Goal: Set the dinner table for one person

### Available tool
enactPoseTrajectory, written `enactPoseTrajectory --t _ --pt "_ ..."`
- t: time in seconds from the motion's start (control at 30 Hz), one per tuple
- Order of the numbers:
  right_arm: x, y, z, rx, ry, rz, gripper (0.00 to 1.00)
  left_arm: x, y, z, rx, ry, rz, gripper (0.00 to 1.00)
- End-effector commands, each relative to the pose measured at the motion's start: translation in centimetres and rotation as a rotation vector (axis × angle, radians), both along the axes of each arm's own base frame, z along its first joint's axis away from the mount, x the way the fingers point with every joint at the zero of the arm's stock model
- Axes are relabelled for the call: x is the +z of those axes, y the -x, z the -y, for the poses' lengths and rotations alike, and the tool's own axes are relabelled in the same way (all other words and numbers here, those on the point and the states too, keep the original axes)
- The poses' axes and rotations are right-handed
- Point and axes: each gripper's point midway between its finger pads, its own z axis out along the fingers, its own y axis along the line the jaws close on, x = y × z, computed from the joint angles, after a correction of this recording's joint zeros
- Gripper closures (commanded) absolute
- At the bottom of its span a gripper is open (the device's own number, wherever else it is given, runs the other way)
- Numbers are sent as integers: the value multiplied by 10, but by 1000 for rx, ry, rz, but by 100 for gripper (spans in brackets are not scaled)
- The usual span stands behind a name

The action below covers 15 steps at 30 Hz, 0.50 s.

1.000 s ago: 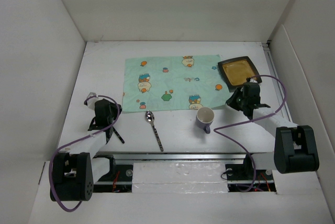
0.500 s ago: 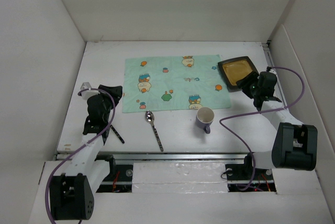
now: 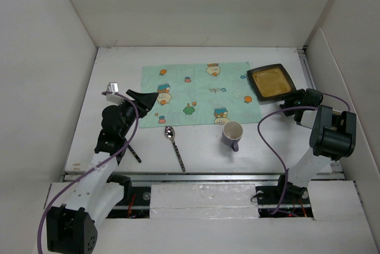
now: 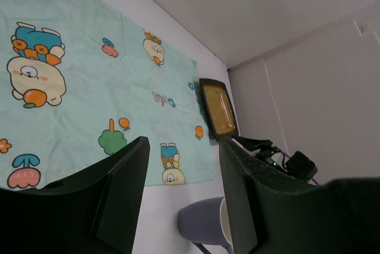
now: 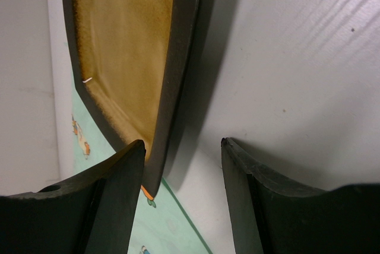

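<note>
The dinner table (image 3: pixel 113 70) is a white worktop with walls on three sides. A mint-green cartoon placemat (image 3: pixel 196 91) lies at its middle. A dark square plate (image 3: pixel 270 82) with a tan inside rests at the mat's right edge. A purple cup (image 3: pixel 232 133), a spoon (image 3: pixel 174 143) and a dark utensil (image 3: pixel 134 152) lie in front of the mat. My left gripper (image 3: pixel 148 98) is open and empty above the mat's left edge (image 4: pixel 89 88). My right gripper (image 5: pixel 181 147) is open, low at the plate's near corner (image 5: pixel 124 46), with one finger (image 5: pixel 113 194) against the rim.
The left wrist view shows the cup (image 4: pixel 205 224) below the open fingers, the plate (image 4: pixel 217 108) beyond it and the right arm (image 4: pixel 279 159) at the right wall. A metal rail (image 3: pixel 202 177) runs along the near edge.
My left arm has lifted and swung forward and right, over the mat's left edge. My right arm has moved right and stayed low beside the plate's near corner.
</note>
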Motion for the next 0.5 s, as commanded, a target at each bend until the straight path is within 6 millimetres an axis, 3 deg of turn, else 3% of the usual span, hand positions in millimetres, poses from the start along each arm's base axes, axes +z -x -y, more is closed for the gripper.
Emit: enactPoseTrajectory --t 0.0,0.23,0.3,0.37,0.47 --pt "19 -26 2 -20 -63 88 40 35 8 9 -55 3 102 53" --pt "-8 -39 -2 -72 -195 40 50 41 10 3 -23 -1 114 53" --pt "-8 -44 -7 -82 -236 58 51 43 10 1 -12 -6 116 53" --pt "-12 -45 -7 -106 -268 52 63 44 11 0 -5 -5 122 53" --pt "-5 -44 -6 -134 -269 102 95 45 11 -2 2 -7 124 54"
